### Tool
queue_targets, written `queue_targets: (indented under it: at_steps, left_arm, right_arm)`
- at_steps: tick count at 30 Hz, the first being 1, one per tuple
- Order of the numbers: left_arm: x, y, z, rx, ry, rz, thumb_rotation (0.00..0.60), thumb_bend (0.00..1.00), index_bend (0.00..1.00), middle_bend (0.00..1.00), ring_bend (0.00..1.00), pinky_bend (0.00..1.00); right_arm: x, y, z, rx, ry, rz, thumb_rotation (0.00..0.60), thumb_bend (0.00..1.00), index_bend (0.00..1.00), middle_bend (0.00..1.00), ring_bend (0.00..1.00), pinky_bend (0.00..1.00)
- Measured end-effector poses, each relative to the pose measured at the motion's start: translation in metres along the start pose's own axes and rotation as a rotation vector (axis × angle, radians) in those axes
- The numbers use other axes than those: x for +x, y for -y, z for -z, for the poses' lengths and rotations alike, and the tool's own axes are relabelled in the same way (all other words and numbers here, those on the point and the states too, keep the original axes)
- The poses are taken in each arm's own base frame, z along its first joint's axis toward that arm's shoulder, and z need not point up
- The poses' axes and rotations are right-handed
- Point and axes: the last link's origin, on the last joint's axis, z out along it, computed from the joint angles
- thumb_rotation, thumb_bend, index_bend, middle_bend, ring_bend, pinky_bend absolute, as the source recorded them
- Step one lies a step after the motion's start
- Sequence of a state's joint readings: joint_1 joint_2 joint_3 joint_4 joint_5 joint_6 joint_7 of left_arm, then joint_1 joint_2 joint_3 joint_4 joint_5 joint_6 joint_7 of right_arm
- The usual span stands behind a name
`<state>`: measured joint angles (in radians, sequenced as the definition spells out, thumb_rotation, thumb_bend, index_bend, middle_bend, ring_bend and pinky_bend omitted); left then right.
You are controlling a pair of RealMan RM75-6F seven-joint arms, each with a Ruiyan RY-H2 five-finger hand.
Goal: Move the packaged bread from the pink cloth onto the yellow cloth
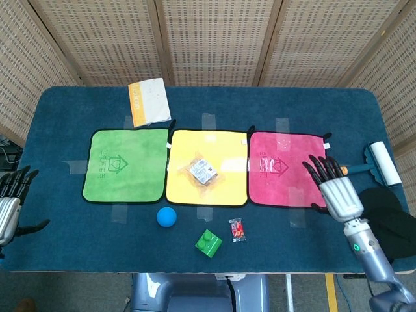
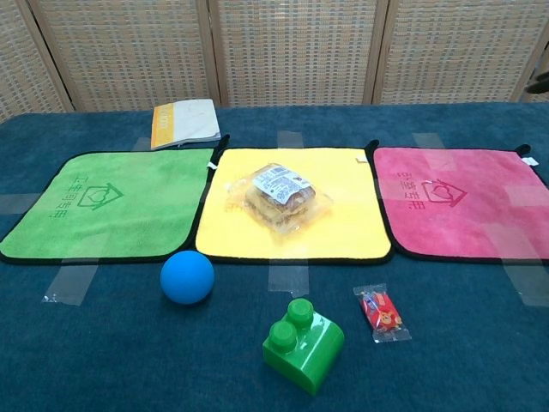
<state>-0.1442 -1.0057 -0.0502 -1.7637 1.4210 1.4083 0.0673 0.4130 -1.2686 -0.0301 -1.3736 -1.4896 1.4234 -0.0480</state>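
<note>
The packaged bread, in clear wrap with a white label, lies in the middle of the yellow cloth. The pink cloth to its right is bare. In the head view my right hand hovers off the pink cloth's right edge, fingers spread and holding nothing. Down at the far left edge of the table my left hand is also empty, with its fingers apart. The chest view shows only the fingertips of my right hand, at its right edge.
A green cloth lies left of the yellow one, with a booklet behind it. In front sit a blue ball, a green brick and a small red candy packet. A lint roller and a black object are at the right.
</note>
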Motion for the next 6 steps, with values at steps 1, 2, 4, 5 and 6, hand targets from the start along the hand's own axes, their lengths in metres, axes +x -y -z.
queue_targets:
  at_steps: [1,2,4,5,6]
  left_arm:
    - [-0.001,0.001,0.001,0.0,-0.002,0.0,0.6,0.0,0.0,0.0,0.0,0.0]
    - [-0.001,0.001,0.001,0.001,-0.003,0.0,0.6,0.0,0.0,0.0,0.0,0.0]
    - [-0.001,0.002,0.002,0.001,-0.005,0.001,0.6,0.0,0.0,0.0,0.0,0.0]
    - [-0.002,0.002,0.002,0.002,-0.006,0.003,0.6,0.0,0.0,0.0,0.0,0.0]
    - [-0.002,0.003,0.003,0.002,-0.007,0.006,0.6,0.0,0.0,0.0,0.0,0.0]
  right_arm:
    - [0.0,-0.002,0.009,-0.013,-0.009,0.006,0.6,0.0,0.0,0.0,0.0,0.0]
    - [0.001,-0.004,0.018,-0.028,-0.022,0.015,0.6,0.0,0.0,0.0,0.0,0.0]
    - [0.001,-0.008,0.03,-0.05,-0.04,0.033,0.6,0.0,0.0,0.0,0.0,0.0]
    - [0.001,-0.011,0.036,-0.065,-0.048,0.04,0.6,0.0,0.0,0.0,0.0,0.0]
    - [0.0,-0.012,0.039,-0.073,-0.052,0.041,0.6,0.0,0.0,0.0,0.0,0.0]
